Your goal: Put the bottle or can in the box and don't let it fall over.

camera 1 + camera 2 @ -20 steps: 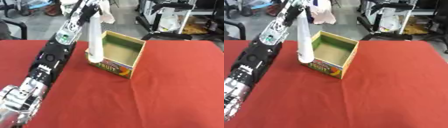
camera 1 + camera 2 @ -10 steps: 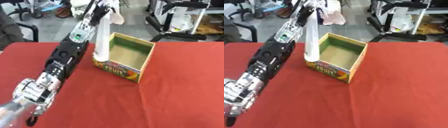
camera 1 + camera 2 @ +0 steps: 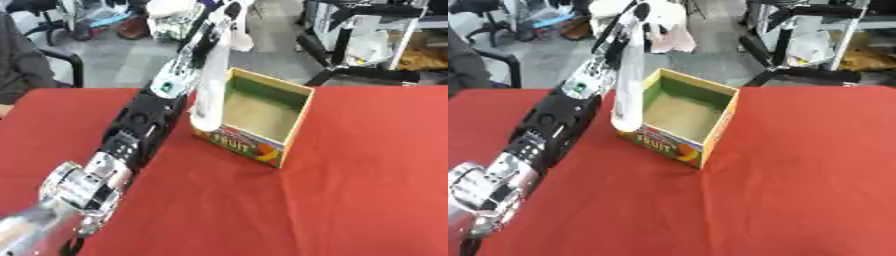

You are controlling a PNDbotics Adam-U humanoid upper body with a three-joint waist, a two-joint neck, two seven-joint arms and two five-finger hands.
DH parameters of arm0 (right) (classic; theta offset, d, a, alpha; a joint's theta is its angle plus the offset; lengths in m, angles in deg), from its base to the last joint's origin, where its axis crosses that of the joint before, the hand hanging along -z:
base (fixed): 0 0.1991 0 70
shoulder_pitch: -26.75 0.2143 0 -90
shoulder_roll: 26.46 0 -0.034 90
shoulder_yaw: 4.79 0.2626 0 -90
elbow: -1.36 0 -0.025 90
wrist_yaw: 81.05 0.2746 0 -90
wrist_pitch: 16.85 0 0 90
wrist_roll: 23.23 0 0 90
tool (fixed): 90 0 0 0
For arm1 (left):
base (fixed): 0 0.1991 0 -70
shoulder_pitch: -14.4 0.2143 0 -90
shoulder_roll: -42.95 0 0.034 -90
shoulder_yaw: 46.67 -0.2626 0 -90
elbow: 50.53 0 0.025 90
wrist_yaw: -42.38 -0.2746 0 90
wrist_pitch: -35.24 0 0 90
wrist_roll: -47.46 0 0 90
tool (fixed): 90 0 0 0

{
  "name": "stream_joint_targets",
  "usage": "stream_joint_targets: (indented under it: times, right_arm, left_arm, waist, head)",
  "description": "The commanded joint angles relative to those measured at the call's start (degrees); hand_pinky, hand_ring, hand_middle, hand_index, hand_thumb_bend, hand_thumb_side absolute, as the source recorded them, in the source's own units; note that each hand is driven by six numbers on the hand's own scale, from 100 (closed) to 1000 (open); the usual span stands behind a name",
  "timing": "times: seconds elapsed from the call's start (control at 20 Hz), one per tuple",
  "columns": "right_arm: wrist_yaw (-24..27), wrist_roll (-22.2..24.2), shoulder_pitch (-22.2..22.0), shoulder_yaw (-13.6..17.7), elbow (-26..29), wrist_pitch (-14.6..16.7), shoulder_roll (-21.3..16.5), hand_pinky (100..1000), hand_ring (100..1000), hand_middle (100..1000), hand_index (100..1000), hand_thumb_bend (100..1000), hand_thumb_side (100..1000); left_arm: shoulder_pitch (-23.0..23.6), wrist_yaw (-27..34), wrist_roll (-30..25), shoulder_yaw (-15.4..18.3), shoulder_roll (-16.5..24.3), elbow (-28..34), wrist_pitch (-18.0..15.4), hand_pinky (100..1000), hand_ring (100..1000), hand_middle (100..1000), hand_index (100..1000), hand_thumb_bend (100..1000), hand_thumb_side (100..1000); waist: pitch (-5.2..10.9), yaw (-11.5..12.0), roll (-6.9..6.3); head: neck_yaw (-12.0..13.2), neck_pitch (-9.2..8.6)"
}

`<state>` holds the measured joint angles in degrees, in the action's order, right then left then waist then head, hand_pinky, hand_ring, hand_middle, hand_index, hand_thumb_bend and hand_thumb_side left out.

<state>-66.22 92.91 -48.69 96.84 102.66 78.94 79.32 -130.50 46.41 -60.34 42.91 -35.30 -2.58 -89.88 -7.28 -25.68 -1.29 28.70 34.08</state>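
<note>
Red cloth covers the table [image 3: 350,190]; the left arm [image 3: 131,135] runs from the near left corner up toward the far side; an open cardboard box [image 3: 255,117], green inside with a fruit label on its near face, stands upright mid-table; a tall white bottle [image 3: 207,95] hangs at the box's left wall, above the cloth; the left hand [image 3: 219,22] is curled round its top.

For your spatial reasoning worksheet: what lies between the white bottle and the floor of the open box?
The box's left wall: the white bottle, held by the left hand, hangs just outside it, seen in the left eye view.
</note>
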Motion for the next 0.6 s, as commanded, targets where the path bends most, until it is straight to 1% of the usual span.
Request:
stream_joint_targets:
  times: [0.05, 0.35, 0.5, 0.6]
  right_arm:
    - [0.0, -0.1, 0.6, 0.4, 1.3, -0.1, -0.6, 798, 1000, 1000, 927, 100, 538]
    - [-0.2, -0.4, 0.3, 0.8, 1.2, 0.1, -0.8, 797, 1000, 1000, 926, 100, 537]
    - [-0.4, -0.5, 0.1, 0.9, 1.1, 0.2, -0.9, 796, 1000, 1000, 925, 100, 536]
    - [-0.4, -0.4, 0.0, 0.9, 1.0, 0.3, -0.9, 796, 1000, 1000, 925, 100, 536]
  left_arm:
    - [-0.6, -3.6, -0.6, 0.9, 1.6, -0.5, 0.0, 741, 1000, 1000, 1000, 273, 992]
    - [0.9, -8.4, 0.2, 1.3, 2.4, -1.2, 1.3, 760, 1000, 1000, 1000, 291, 1000]
    - [1.9, -12.8, -0.2, 1.1, 2.6, -2.3, 2.2, 772, 1000, 1000, 1000, 249, 1000]
    - [2.1, -16.8, 0.0, 1.1, 2.5, -3.2, 2.7, 781, 1000, 1000, 1000, 201, 1000]
  waist:
    - [0.65, 0.3, 0.17]
    - [0.90, 1.1, 0.38]
    - [0.97, 1.5, 0.52]
    - [0.96, 1.6, 0.62]
  head:
    - [-0.1, -0.55]
    - [-0.6, -0.43]
    - [-1.0, -0.54]
    - [-1.0, -0.56]
